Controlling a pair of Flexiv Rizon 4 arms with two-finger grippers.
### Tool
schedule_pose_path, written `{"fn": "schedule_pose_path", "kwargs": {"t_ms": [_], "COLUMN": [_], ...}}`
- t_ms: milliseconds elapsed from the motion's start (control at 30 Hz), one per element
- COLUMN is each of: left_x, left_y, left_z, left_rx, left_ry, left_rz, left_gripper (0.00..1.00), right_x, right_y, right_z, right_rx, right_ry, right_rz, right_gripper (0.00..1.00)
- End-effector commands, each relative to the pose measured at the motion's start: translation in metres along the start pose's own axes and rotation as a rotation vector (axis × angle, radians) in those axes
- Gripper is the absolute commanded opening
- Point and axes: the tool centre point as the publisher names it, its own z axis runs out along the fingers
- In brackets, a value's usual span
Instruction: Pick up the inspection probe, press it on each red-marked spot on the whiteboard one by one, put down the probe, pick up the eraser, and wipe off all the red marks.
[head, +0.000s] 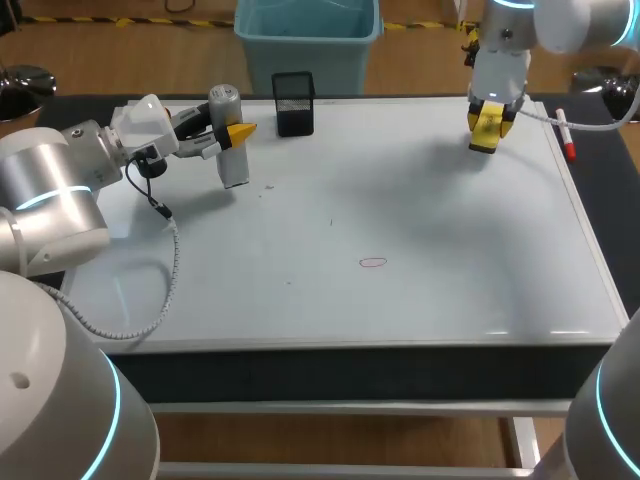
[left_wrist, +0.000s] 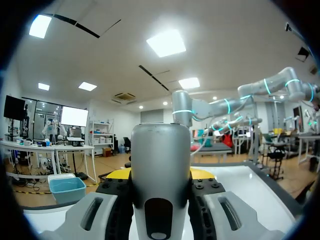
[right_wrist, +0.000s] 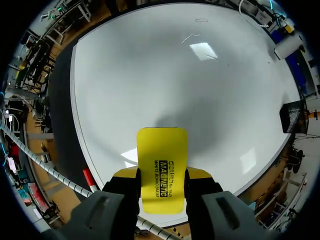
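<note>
Both grippers were loaded at inspection. My left gripper (head: 232, 133) had its fingers closed from two sides on the inspection probe (head: 230, 165), clamped on the silver-grey body. It held the probe roughly upright over the far left part of the whiteboard (head: 430, 190). I could not tell whether the probe's lower end touched the board. My right gripper (right_wrist: 161, 176) was closed on the yellow eraser (right_wrist: 162, 150) near the board's far right corner. I judged the eraser to be off the surface, going by its shadow.

One red oval mark (head: 373, 262) stood unwiped toward the near middle, well apart from both tools. Nothing showed whether it had been pressed. The probe was not yet set down, though the eraser was already in hand. I judged that setting down the probe and wiping were left to do.

The head view placed both arms against the mark. The right wrist view showed the mark far ahead of the eraser. It also showed the black mesh holder (head: 293, 103) and the red-capped marker (head: 566, 135) at the board's right edge. The left wrist view showed only the probe between my fingers and no mark.
</note>
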Motion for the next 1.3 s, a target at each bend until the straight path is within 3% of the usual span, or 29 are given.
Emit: {"fn": "schedule_pose_path", "kwargs": {"t_ms": [33, 500, 667, 900, 1300], "left_x": [0.000, 0.000, 0.029, 0.085, 0.170], "left_y": [-0.001, -0.001, -0.007, -0.011, 0.004], "left_z": [0.001, 0.001, 0.024, 0.069, 0.123], "left_rx": [0.001, 0.001, 0.032, 0.046, 0.075], "left_ry": [-0.002, -0.002, 0.068, 0.174, 0.335], "left_rz": [0.002, 0.002, 0.016, -0.005, -0.061], "left_gripper": [0.00, 0.00, 0.00, 0.00, 0.00], "right_x": [0.000, 0.000, 0.000, 0.000, 0.000], "right_y": [-0.001, -0.001, -0.001, -0.001, -0.001], "right_z": [-0.002, -0.002, -0.002, -0.002, -0.002], "right_rx": [0.000, 0.000, 0.000, 0.000, 0.000], "right_ry": [0.005, 0.005, 0.005, 0.005, 0.005], "right_rz": [-0.002, -0.002, -0.002, -0.002, -0.002], "right_gripper": [0.00, 0.00, 0.00, 0.00, 0.00]}}
